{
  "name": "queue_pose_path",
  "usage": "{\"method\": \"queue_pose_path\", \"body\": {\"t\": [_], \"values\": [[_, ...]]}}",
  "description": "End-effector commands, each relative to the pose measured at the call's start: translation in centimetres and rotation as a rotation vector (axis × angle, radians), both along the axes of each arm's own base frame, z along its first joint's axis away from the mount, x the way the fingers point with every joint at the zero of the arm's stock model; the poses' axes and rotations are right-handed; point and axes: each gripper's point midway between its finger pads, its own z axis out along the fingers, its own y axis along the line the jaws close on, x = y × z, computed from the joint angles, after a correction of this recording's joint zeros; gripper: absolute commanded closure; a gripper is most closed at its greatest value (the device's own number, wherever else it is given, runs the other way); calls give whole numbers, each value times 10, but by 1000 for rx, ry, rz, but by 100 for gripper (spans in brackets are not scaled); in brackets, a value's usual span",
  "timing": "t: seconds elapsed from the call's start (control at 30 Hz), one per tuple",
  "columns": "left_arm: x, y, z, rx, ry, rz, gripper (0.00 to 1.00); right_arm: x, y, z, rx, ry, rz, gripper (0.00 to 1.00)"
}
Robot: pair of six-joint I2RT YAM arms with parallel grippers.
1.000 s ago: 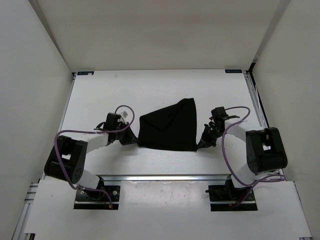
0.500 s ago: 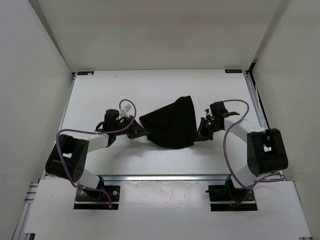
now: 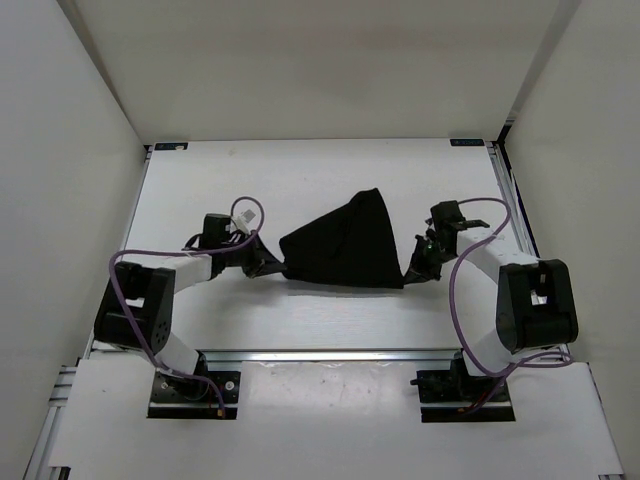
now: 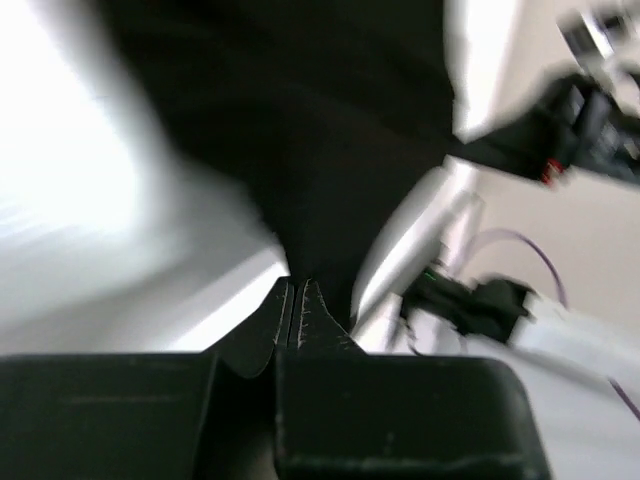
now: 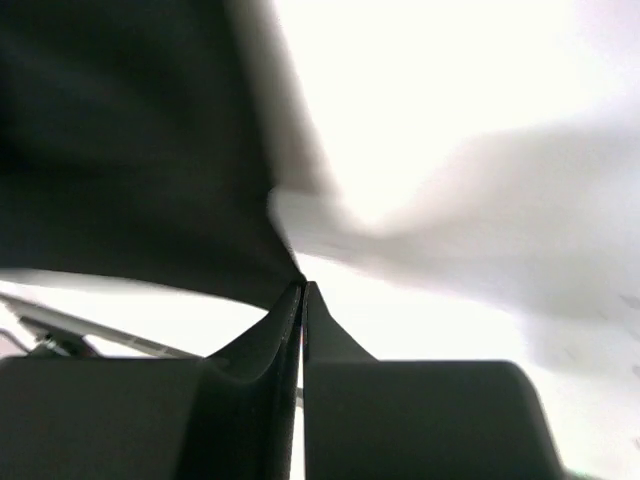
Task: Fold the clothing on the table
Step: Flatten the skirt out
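The black clothing (image 3: 345,250) lies in the middle of the white table (image 3: 300,170), stretched sideways between both arms. My left gripper (image 3: 272,268) is shut on the garment's left corner; in the left wrist view the cloth (image 4: 300,120) runs straight out of my closed fingertips (image 4: 297,285). On the other side my right gripper (image 3: 412,268) is shut on the right corner, and the right wrist view shows the fabric (image 5: 130,150) leaving the pinched tips (image 5: 302,287). The cloth's near edge is pulled taut and straight, with a peak toward the back.
White walls close in the table on three sides. Metal rails (image 3: 510,210) run along its right and near edges. Purple cables (image 3: 470,250) loop over both arms. The right arm (image 4: 580,110) shows blurred in the left wrist view.
Both grippers have moved apart and slightly back with the corners, stretching the clothing wider. Its near edge went from a sagging curve to a straight line.
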Motion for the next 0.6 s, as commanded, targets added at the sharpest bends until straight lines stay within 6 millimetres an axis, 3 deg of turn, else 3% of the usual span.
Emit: {"method": "queue_pose_path", "body": {"t": [0.0,0.17,0.27,0.43,0.5,0.57], "values": [[-13,46,-24,222,21,68,100,-32,-35,-15,-171,98,-15,100],[-18,61,-32,303,30,103,100,-46,-36,-29,-226,153,18,100],[-21,50,-25,235,11,78,100,-43,-24,-25,-194,127,58,100],[-32,20,-16,157,18,-8,100,-19,15,9,-44,-12,138,100],[-26,15,-11,173,-2,-11,100,-1,23,25,-40,-81,163,100],[-2,7,8,148,-50,9,100,19,29,40,-31,-129,176,100]]}}
